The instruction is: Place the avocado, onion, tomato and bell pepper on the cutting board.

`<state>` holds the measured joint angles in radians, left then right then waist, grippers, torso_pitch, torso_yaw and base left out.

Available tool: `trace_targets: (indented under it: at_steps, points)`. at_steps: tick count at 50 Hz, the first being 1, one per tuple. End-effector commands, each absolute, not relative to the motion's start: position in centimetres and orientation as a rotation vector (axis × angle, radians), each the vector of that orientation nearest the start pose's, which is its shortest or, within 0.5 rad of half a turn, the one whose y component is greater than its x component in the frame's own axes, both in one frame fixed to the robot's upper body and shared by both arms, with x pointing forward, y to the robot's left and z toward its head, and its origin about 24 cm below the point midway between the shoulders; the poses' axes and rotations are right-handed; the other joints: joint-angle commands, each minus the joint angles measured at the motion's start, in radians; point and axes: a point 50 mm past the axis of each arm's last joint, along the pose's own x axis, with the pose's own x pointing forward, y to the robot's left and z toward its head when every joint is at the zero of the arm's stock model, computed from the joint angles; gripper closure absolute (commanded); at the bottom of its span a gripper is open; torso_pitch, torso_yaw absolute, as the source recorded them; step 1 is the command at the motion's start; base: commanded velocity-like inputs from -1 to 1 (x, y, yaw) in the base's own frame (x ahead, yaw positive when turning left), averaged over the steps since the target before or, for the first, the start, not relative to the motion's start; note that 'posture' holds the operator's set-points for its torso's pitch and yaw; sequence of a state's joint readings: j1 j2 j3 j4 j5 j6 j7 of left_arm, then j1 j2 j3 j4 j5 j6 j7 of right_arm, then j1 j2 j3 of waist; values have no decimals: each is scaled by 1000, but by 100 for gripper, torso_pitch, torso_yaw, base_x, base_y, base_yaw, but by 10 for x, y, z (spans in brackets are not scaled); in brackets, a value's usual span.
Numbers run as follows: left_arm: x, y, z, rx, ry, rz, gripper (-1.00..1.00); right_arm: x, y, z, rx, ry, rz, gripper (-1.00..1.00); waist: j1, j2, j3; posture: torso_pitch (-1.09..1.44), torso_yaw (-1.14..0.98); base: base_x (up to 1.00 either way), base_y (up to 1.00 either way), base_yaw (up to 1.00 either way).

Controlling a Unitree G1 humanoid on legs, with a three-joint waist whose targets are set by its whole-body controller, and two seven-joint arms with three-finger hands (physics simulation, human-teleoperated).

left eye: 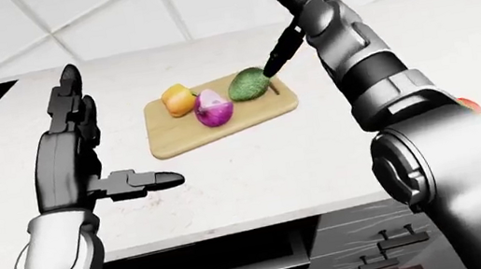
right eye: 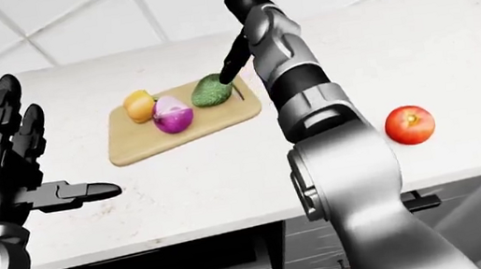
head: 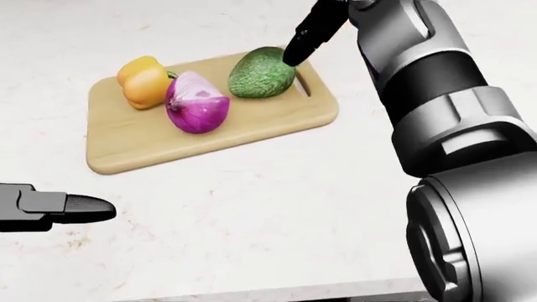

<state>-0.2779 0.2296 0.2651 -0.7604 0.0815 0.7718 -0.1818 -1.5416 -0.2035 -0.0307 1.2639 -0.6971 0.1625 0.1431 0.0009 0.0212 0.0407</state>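
Tomato, the one round red piece off the board, lay on the counter by your right arm; only the right-eye view showed it whole. Your left hand stood nearest, fingers spread and grasping nothing. Farther off, the single cutting board carried three pieces: one yellow bell pepper, one halved purple onion, one bumpy green avocado. Your right hand was released above it, fingers apart.

Bright, even, sharp simulator renders
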Motion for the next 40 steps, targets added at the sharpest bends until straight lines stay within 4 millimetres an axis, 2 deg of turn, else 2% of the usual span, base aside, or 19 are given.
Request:
trace_targets:
  at_steps: [1, 5, 8, 11, 18, 24, 30, 32, 40]
  points:
    - [233, 206, 227, 287, -343, 117, -100, 427, -107, 321, -922, -165, 27, -100, 1, 3, -27, 0, 0, 0, 0, 0]
    - [232, 207, 229, 284, -346, 122, -100, 421, -114, 322, -907, -150, 22, -100, 2, 1, -24, 0, 0, 0, 0, 0]
    - [231, 206, 229, 282, -345, 121, -100, 408, -119, 323, -898, -137, 20, -100, 5, -4, -21, 0, 0, 0, 0, 0]
    - [233, 206, 229, 282, -345, 120, -100, 382, -130, 325, -888, -123, 0, -100, 9, -8, -19, 0, 0, 0, 0, 0]
    - [235, 203, 234, 279, -351, 115, -100, 336, -144, 339, -878, -121, -33, -100, 11, -11, -17, 0, 0, 0, 0, 0]
    - [238, 202, 232, 279, -346, 109, -100, 294, -159, 338, -867, -101, -86, -100, 9, -11, -14, 0, 0, 0, 0, 0]
    - [240, 200, 231, 278, -345, 102, -100, 261, -177, 340, -856, -80, -154, -100, 5, -9, -14, 0, 0, 0, 0, 0]
    - [240, 201, 231, 276, -344, 106, -100, 253, -182, 336, -857, -70, -171, -100, 4, -8, -13, 0, 0, 0, 0, 0]
    - [241, 201, 229, 278, -341, 106, -100, 222, -205, 299, -814, 5, -256, -100, 0, -8, -16, 0, 0, 0, 0, 0]
